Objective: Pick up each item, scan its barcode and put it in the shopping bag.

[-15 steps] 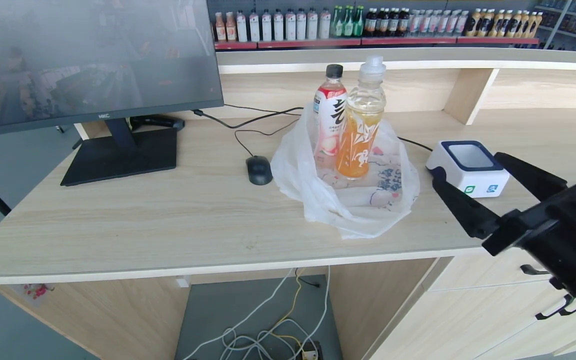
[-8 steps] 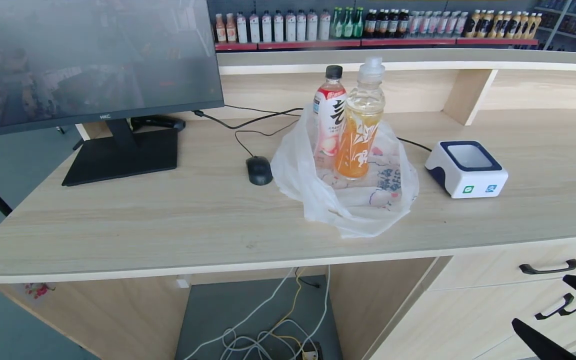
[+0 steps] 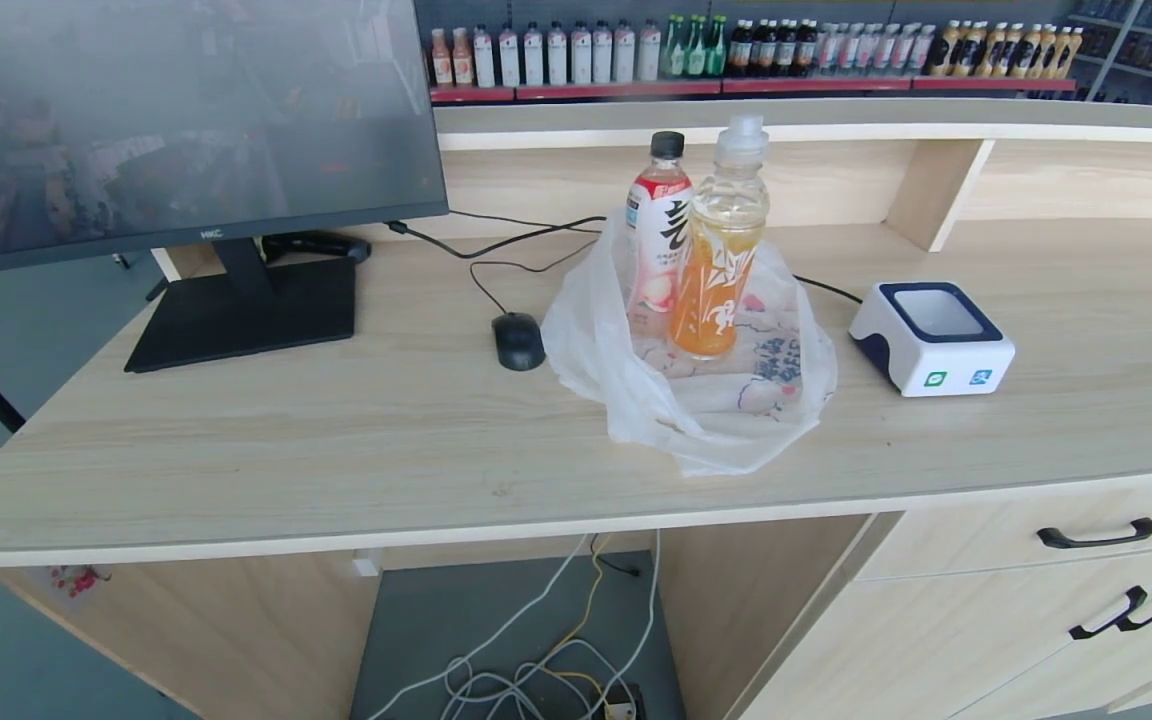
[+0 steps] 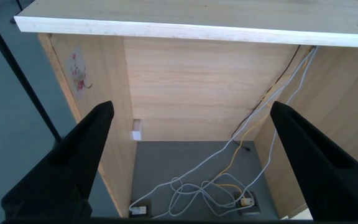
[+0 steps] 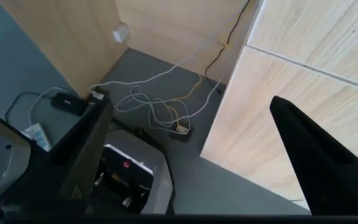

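Bottles stand upright together in the bag (image 3: 696, 420) at the middle of the counter (image 3: 336, 440): a pink bottle (image 3: 658, 240) is set behind, and an orange bottle (image 3: 721, 260) is pressed against it in front. Both are ringed by the bag's crumpled plastic.

The scanner (image 3: 931, 337) is placed near the bag on its right, apart from it, window up. A mouse (image 3: 518, 340) is seen just left of the bag, and a monitor (image 3: 176, 110) farther left.

A second ago the right gripper (image 5: 191, 101) was held spread above the counter's front edge, beside the scanner. Half a second ago it had been dropped to the level of the drawers (image 3: 986, 600). Now it is lowered below the counter, fingers wide apart with nothing between them, pointed at the floor by the cabinet. The bottles, bag and scanner have not been shifted meanwhile.

The left gripper (image 4: 191, 104) is likewise held released and empty, below the counter's edge, faced toward the recess where cables (image 4: 197, 186) are strewn.

This withdrawal is judged to mean that the last item has been bagged. The task is taken to be at or very near its end.
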Robot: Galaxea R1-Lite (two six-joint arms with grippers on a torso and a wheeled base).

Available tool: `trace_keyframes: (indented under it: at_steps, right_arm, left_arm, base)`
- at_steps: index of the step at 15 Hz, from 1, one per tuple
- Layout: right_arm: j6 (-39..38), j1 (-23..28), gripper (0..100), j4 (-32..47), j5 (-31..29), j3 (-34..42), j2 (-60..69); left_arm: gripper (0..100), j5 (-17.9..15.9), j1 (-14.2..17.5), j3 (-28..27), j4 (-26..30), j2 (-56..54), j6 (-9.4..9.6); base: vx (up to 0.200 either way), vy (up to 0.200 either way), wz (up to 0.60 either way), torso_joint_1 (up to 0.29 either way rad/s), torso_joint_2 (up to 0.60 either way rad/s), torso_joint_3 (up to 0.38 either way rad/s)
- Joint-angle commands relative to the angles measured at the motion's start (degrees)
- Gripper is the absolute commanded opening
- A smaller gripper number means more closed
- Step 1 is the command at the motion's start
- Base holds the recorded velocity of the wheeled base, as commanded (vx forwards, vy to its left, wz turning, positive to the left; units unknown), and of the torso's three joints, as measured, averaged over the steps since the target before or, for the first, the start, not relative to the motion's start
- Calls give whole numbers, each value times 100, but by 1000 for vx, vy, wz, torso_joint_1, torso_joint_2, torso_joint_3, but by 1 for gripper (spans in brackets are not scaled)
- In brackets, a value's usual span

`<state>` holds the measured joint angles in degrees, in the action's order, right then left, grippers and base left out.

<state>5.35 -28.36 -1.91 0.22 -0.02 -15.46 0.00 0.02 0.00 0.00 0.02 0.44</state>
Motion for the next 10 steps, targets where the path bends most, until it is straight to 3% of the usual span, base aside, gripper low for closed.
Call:
trace_keyframes:
  at_steps: [1, 4, 6, 7, 10]
  right_arm:
    - [-192, 348, 100, 183, 48, 2, 693]
    - [-166, 1464, 100, 183, 48, 2, 667]
    - [-245, 2783, 100, 183, 48, 2, 922]
    - [-324, 3143, 100, 183, 48, 2, 1124]
    - [-122, 2774, 100, 200, 119, 2, 1493]
  left_arm:
    - [100, 0, -2, 0, 0, -2, 0]
    - [100, 0, -2, 0, 0, -2, 9]
    - [100, 0, 6, 0, 0, -2, 9]
    - [100, 0, -2, 0, 0, -2, 9]
    - [100, 0, 6, 0, 0, -2, 18]
  base:
    - [0, 0, 0, 0, 0, 0]
    - [0, 0, 0, 0, 0, 0]
    - [0, 0, 0, 0, 0, 0]
    - [0, 0, 0, 0, 0, 0]
    - [0, 0, 0, 0, 0, 0]
